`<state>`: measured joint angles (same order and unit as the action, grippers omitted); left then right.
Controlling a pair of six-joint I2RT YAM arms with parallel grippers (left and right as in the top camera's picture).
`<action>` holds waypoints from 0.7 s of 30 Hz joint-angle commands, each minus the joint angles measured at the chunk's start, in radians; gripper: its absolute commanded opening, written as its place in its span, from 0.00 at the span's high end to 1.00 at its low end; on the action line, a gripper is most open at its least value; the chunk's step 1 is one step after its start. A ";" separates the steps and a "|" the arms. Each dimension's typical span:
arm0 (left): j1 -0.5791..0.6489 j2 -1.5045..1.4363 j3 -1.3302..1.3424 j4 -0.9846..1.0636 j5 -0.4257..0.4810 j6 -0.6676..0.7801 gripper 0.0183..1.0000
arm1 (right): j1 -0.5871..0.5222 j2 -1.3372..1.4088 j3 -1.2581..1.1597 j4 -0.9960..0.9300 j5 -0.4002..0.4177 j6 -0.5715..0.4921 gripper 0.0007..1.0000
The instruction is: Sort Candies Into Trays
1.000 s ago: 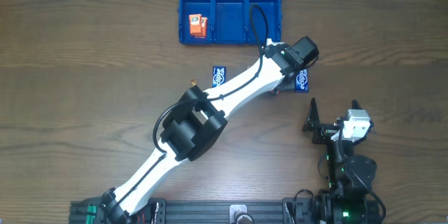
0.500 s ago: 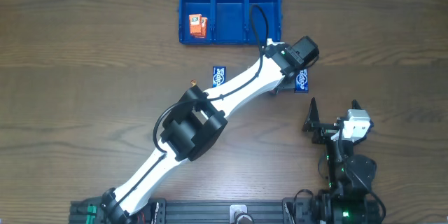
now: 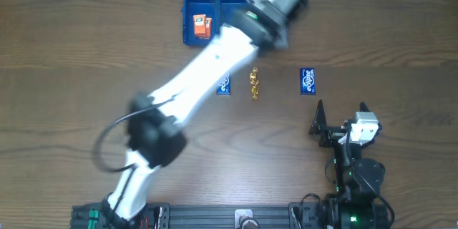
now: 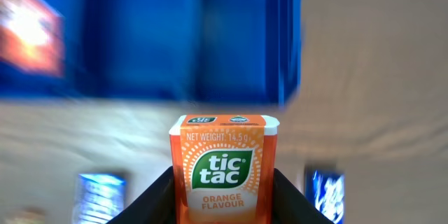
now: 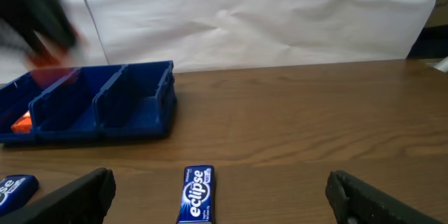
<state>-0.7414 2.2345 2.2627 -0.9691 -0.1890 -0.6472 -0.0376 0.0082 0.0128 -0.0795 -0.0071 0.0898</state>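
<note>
Two orange boxes sit in one end compartment of your blue tray. Your left gripper is clamped on another orange mint box, up near the tray. Next I'd say line up over that compartment and let go. Right gripper hangs fingers apart.

orange rectangular plastic candy box: carrying a green oval logo and small white print | blue flat gum pack: showing white lettering lengthwise
</note>
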 commanded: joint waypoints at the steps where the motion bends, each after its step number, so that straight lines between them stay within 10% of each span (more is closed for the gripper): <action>1: 0.151 -0.126 0.032 -0.024 -0.057 0.191 0.70 | 0.010 -0.006 -0.005 -0.004 0.005 -0.010 0.00; 21: 0.350 -0.080 -0.263 0.189 0.058 0.386 0.69 | 0.010 -0.006 -0.005 -0.004 0.005 -0.010 0.00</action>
<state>-0.4004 2.1151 2.0129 -0.7959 -0.1459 -0.3138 -0.0376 0.0082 0.0128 -0.0795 -0.0071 0.0898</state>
